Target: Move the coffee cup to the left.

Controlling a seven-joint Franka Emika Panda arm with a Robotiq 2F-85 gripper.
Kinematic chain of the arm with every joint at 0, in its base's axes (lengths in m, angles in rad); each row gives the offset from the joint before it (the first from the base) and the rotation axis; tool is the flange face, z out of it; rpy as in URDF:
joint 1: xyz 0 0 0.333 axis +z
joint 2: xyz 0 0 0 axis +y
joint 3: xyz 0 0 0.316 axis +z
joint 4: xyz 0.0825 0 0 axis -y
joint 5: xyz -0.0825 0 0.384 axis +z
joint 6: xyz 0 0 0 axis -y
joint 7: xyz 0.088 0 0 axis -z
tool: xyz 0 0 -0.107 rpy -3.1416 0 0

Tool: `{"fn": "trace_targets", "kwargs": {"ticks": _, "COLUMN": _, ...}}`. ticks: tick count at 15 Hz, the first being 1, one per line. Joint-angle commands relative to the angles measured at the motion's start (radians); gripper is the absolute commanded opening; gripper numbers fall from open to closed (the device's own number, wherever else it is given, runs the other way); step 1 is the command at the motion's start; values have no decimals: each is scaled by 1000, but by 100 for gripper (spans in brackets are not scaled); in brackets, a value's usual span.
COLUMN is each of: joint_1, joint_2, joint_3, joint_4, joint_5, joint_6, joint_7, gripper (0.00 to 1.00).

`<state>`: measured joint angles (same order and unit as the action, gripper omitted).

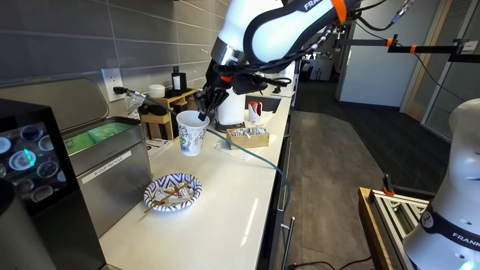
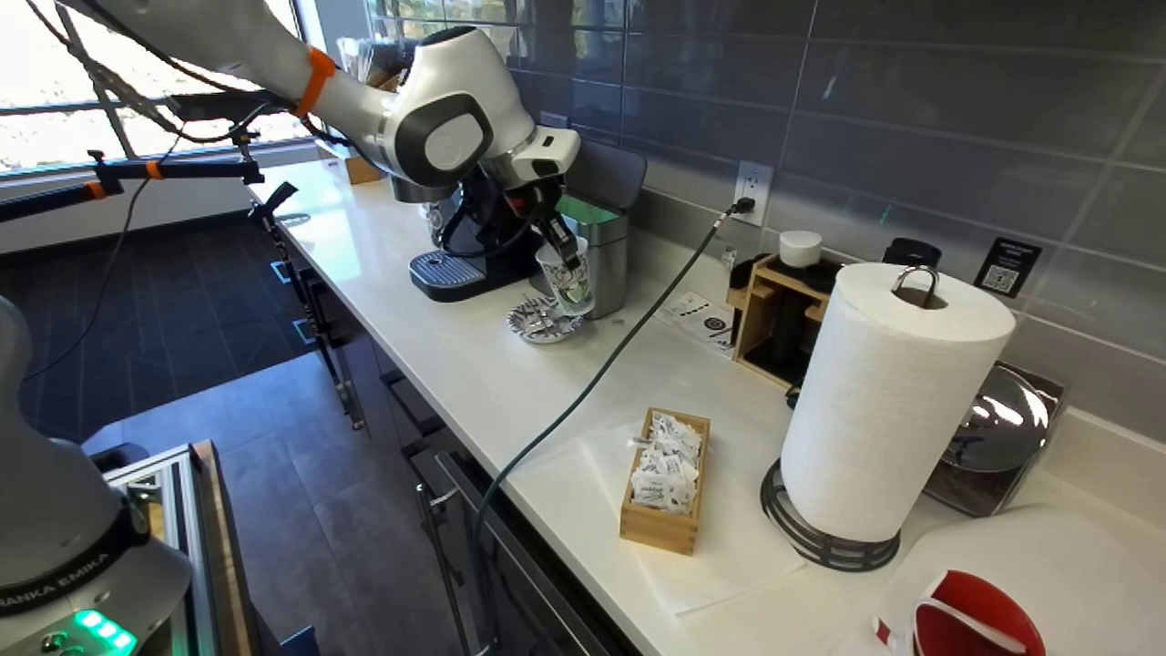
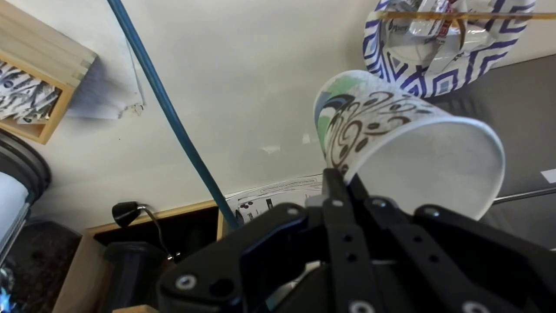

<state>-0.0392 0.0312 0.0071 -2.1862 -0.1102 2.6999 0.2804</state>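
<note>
The coffee cup is a white paper cup with dark swirl markings, seen in both exterior views (image 1: pixel 192 135) (image 2: pixel 572 284). My gripper (image 1: pixel 204 114) is shut on the cup's rim, one finger inside and one outside. In the wrist view the gripper (image 3: pixel 343 176) pinches the near edge of the cup (image 3: pixel 373 115), whose mouth faces the camera. The cup hangs slightly tilted, apparently above the white counter (image 1: pixel 225 210). Its bottom appears close to the blue-and-white patterned bowl (image 1: pixel 194 193), which also shows in the wrist view (image 3: pixel 454 82).
The bowl holds wrappers and a stir stick (image 1: pixel 172 195). A steel bin (image 1: pixel 116 176) and a coffee machine (image 2: pixel 455 273) stand near the bowl. A blue cable (image 1: pixel 247 150) crosses the counter. A packet box (image 2: pixel 663 483), paper-towel roll (image 2: pixel 893 401) and wooden organizer (image 2: pixel 774 319) stand further along.
</note>
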Motion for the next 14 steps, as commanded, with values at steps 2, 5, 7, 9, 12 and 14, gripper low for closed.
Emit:
{"fn": "trace_targets", "kwargs": {"ticks": 2, "joint_1": 41, "joint_2": 167, "joint_3": -20, "joint_4": 163, "joint_5": -63, "joint_6": -4, "joint_7": 93, "gripper": 1}}
{"fn": "trace_targets", "kwargs": {"ticks": 5, "joint_1": 66, "joint_2": 244, "joint_3": -40, "joint_4": 276, "joint_5": -37, "joint_6": -17, "joint_7": 107, "gripper": 1}}
{"fn": "trace_targets", "kwargs": {"ticks": 7, "joint_1": 48, "joint_2": 247, "joint_3": -3, "joint_4": 313, "joint_5": 78, "joint_6": -48, "joint_7": 24, "gripper": 1}}
{"fn": "trace_targets", "kwargs": {"ticks": 9, "joint_1": 66, "joint_2": 233, "joint_3": -34, "joint_4": 275, "joint_5": 43, "joint_6": -5, "joint_7": 43, "gripper": 4}}
{"fn": "trace_targets", "kwargs": {"ticks": 12, "joint_1": 85, "joint_2": 251, "joint_3": -58, "joint_4": 304, "joint_5": 14, "joint_6": 4, "joint_7": 91, "gripper": 1}}
{"fn": "trace_targets", "kwargs": {"ticks": 14, "joint_1": 118, "joint_2": 294, "joint_3": -135, "joint_4": 351, "joint_5": -102, "joint_6": 29, "joint_7": 195, "gripper": 1}}
